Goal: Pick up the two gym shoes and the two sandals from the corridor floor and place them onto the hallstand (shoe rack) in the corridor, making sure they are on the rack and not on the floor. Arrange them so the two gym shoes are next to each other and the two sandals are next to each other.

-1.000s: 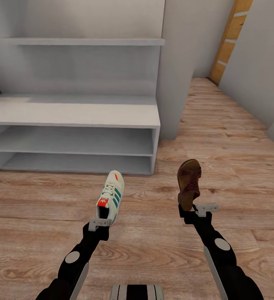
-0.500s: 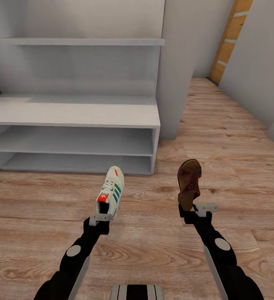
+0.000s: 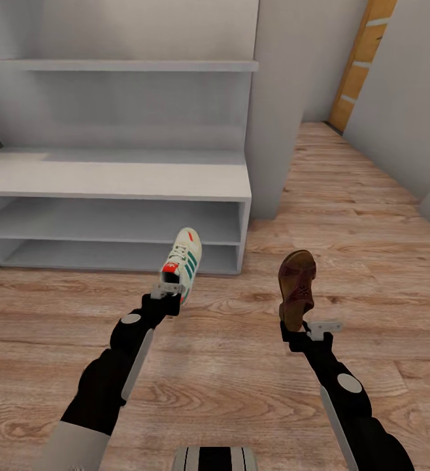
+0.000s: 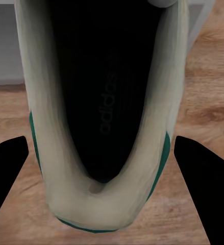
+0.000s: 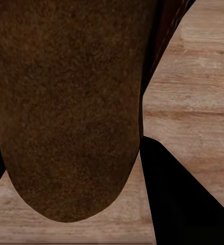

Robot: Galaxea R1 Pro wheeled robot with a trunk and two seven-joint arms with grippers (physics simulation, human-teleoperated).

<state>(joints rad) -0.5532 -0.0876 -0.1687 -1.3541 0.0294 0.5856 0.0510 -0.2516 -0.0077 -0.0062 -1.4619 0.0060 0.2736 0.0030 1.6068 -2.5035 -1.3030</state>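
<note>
Protruding forward from left hand [image 3: 167, 288]: gym shoe [image 3: 183, 260], heel clamped.

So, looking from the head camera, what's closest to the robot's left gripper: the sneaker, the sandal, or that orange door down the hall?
1. Gym shoe, held in the left gripper.
2. Sandal, off to its right, in the right gripper.
3. Orange door, far back on the right.

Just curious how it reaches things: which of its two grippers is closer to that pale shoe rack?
Left. The left gripper, holding the gym shoe, is extended almost to the hallstand's bottom shelf. The right gripper, holding the sandal, sits farther back and right.
</note>
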